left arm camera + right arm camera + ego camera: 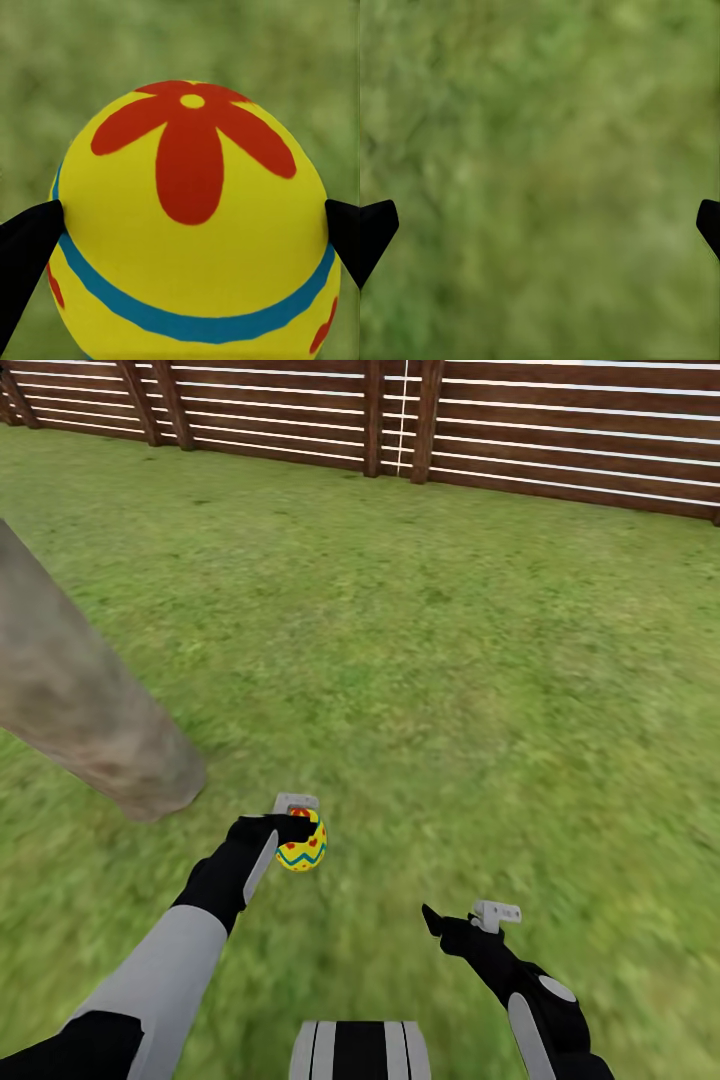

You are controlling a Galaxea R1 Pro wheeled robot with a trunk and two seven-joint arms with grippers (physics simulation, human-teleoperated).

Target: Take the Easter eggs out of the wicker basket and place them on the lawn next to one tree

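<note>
Egg (191, 225) between left fingers (30, 240)

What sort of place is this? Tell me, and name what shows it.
Likely a fenced garden: mottled green lawn all around, a brown slatted wooden fence behind, and a thick grey-beige tree trunk rising from the grass.

Left claw (297, 838) clamped — right claw (452, 922) spread wide, empty.
</note>
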